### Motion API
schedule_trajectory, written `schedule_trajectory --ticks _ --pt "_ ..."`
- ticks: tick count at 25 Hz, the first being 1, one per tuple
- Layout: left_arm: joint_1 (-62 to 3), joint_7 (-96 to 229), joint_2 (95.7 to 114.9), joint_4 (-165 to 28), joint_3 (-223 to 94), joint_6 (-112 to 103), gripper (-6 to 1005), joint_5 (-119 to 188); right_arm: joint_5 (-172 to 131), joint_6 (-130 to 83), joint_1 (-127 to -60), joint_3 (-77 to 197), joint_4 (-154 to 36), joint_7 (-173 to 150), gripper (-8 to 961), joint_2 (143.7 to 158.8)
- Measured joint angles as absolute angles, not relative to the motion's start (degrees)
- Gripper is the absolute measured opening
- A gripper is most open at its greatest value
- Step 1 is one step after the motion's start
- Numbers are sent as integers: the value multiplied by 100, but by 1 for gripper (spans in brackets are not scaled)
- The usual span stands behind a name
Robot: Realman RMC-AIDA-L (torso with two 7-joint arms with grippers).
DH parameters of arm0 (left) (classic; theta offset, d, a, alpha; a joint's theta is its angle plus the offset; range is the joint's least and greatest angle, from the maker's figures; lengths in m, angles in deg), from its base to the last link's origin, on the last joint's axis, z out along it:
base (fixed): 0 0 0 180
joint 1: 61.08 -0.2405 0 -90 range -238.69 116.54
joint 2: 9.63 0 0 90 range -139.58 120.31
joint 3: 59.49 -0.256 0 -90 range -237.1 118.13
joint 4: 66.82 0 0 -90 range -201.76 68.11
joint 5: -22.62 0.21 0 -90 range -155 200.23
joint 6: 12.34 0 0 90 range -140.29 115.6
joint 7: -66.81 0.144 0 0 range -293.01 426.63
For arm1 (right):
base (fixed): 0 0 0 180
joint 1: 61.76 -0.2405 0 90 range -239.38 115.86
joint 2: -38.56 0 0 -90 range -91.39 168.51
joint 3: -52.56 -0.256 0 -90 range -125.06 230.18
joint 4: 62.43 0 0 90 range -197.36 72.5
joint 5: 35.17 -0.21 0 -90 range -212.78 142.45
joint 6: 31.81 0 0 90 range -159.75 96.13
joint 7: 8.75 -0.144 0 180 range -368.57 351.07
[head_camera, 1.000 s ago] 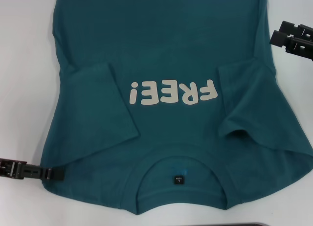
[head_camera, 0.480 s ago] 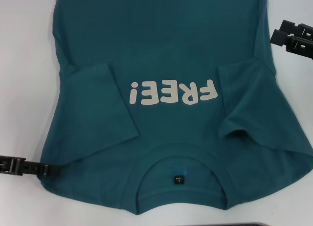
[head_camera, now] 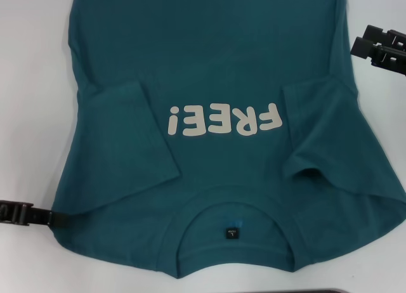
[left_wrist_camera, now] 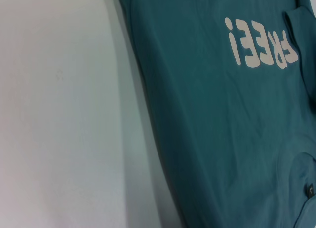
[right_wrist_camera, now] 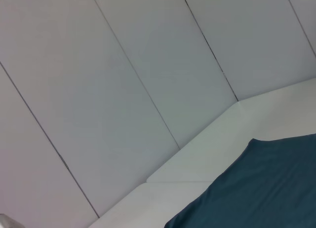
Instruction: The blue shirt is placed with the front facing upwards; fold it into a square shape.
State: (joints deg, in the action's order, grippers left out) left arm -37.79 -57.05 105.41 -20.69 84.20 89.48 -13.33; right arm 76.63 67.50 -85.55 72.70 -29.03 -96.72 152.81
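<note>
Head view – shirt: you see the blue shirt (head_camera: 216,115) flat on the white table (head_camera: 32,84), lettering up, both sleeves folded inward, collar nearest you.
Head view – left gripper (head_camera: 47,217): at the shirt's near left edge; you cannot tell its finger state.
Head view – right gripper (head_camera: 365,49): beside the shirt's far right edge, apart from it; finger state unclear.
Left wrist view: shirt edge and lettering on table.
Right wrist view: a shirt corner, table, grey wall panels (right_wrist_camera: 123,65).

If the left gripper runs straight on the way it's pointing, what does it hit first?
The left gripper points across the table toward the blue shirt, near its shoulder edge by the collar. It would most likely meet that edge first; height above the cloth is unclear.
</note>
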Motion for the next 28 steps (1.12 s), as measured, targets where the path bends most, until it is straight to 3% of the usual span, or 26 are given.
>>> schedule_trajectory --ticks 7,14,28 --pt "-3763 -5736 10520 -2077 8423 8962 80 -1333 7664 6750 -8558 7275 -2903 -9673 890 15281" --pt "-3760 -5721 10518 -2073 8427 8985 1 -1324 7715 6753 -8526 7318 -2897 -9835 889 15233" --pt "-3753 -5687 10576 -2034 8468 8918 1 -1388 8893 7361 -7934 7271 -2078 -11912 886 14955"
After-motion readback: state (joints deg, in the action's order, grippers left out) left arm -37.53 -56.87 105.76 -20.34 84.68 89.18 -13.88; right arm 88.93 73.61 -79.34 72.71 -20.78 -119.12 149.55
